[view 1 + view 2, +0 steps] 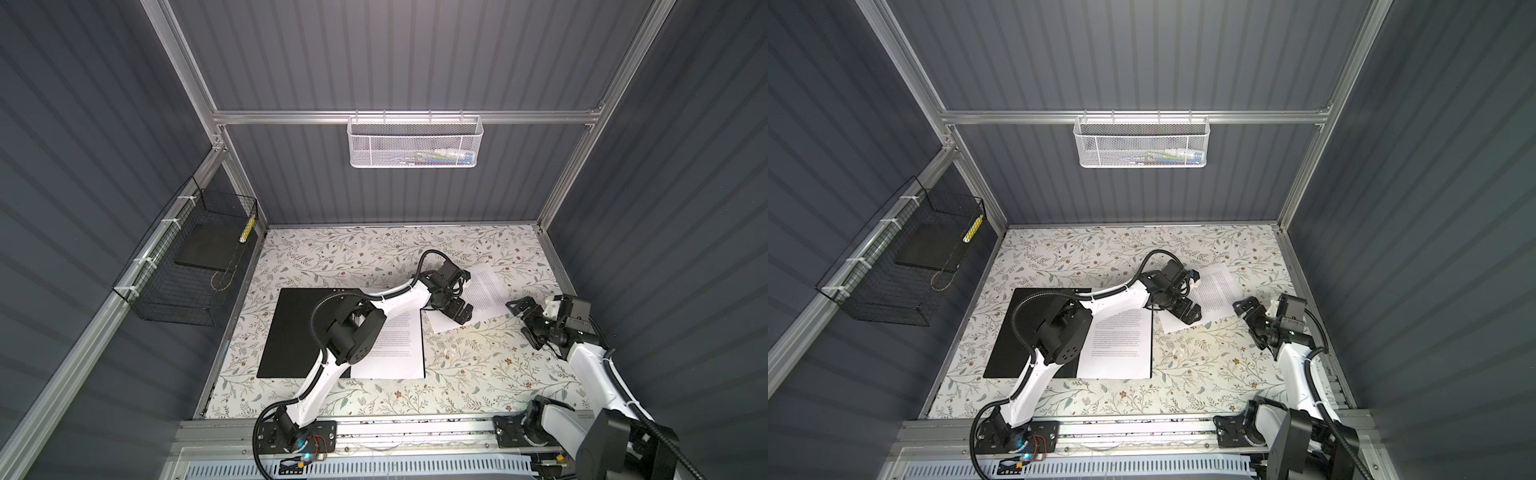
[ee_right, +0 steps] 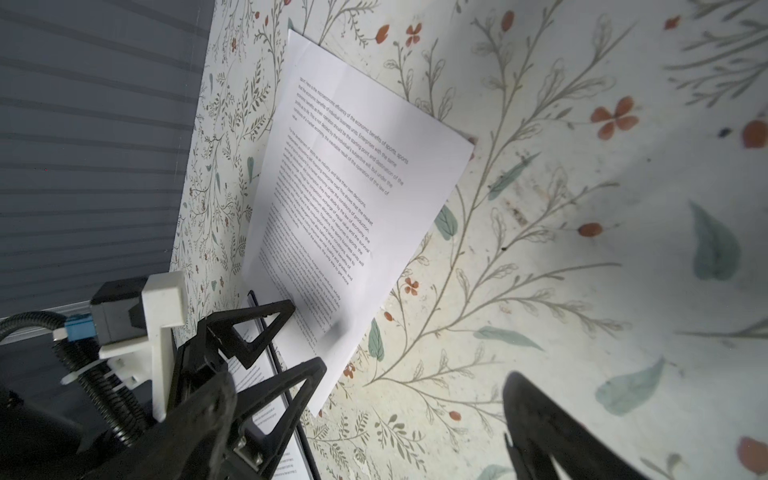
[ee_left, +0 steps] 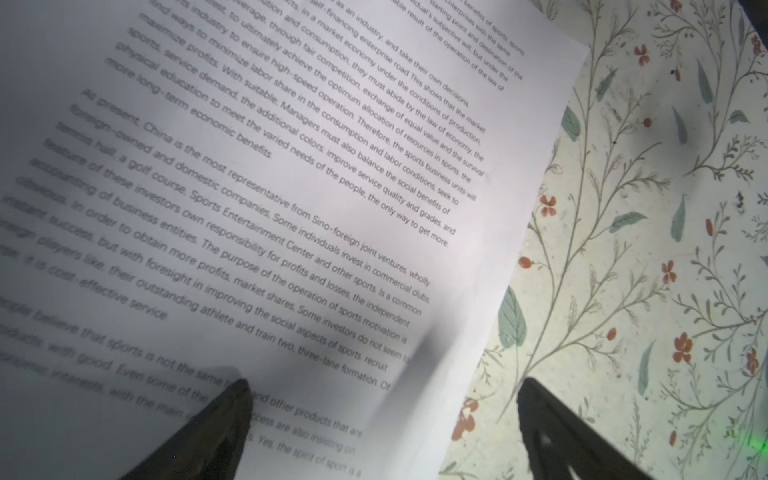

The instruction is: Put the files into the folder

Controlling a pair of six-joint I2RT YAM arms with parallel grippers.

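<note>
Jaws apart over the loose printed sheet (image 1: 486, 293) toward the tabletop's (image 1: 478, 374) right edge, the left gripper (image 1: 462, 315) should pinch its corner low and softly (paper creases), then slide it to the open folder (image 1: 291, 332) nearer the left edge

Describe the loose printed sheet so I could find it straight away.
Start at the floral table and find the open black folder left of middle. Right of it, toward the back, lies the loose sheet: unlike the sheet on the folder, it sits askew on the tabletop.
</note>
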